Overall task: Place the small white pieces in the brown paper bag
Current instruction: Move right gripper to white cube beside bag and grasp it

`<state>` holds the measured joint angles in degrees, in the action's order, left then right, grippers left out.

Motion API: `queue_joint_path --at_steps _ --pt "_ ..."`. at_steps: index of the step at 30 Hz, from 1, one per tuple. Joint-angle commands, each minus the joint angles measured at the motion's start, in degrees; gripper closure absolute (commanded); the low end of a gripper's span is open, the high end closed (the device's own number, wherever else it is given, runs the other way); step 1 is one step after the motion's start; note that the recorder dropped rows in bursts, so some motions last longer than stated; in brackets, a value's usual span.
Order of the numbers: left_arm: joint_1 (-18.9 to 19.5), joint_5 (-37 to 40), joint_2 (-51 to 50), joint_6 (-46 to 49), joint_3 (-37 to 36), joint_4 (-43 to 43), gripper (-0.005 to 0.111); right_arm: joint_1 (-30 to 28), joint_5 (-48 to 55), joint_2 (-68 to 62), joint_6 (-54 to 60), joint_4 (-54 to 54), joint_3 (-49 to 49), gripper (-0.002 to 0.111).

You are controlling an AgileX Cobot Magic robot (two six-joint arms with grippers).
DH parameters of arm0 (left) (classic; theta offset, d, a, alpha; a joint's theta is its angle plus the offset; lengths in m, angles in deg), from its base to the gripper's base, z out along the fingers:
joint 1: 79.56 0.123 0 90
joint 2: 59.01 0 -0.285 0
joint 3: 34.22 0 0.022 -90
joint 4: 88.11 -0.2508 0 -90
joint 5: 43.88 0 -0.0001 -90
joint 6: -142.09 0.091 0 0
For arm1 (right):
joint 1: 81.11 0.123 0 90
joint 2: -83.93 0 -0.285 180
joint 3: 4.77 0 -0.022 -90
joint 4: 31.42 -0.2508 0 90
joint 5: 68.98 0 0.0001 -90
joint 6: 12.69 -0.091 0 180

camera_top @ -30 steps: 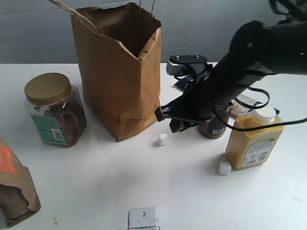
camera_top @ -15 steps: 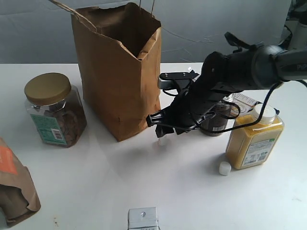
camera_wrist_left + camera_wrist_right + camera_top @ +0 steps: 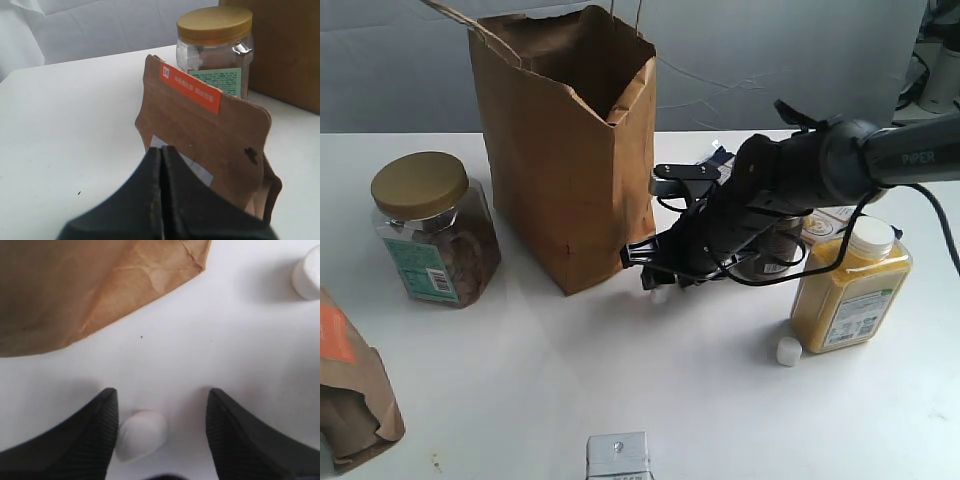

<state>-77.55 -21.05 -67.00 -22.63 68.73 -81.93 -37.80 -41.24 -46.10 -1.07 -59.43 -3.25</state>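
Observation:
The tall brown paper bag (image 3: 560, 150) stands open at the back left; its lower corner (image 3: 100, 290) shows in the right wrist view. My right gripper (image 3: 655, 285) is down at the table by that corner, open (image 3: 162, 400). One small white piece (image 3: 141, 435) lies between its fingers, close against one finger and barely visible from outside (image 3: 661, 295). A second white piece (image 3: 787, 350) lies by the yellow bottle. Another white piece (image 3: 307, 272) sits farther off in the right wrist view. My left gripper (image 3: 161, 150) is shut on nothing, in front of the small bag.
A yellow bottle with a white cap (image 3: 850, 290) stands at the right, a dark jar (image 3: 772, 262) behind my right arm. A gold-lidded jar (image 3: 430, 230) stands left of the bag. A smaller brown bag with an orange label (image 3: 350, 385) lies at the front left.
My right arm has swung left and down toward the bag's corner. Its open fingers now straddle the white piece that stood free on the table a second ago.

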Motion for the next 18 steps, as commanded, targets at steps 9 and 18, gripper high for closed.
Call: queue_joint_path --at_steps 9,18 --pt "-0.21 -0.37 0.2 -0.12 -0.17 0.51 0.107 2.25 0.7 -0.08 1.47 -0.53 -0.1 0.101" --pt "-0.21 -0.37 0.2 -0.12 -0.17 0.51 0.107 7.55 7.16 8.43 1.71 2.53 -0.1 0.105"
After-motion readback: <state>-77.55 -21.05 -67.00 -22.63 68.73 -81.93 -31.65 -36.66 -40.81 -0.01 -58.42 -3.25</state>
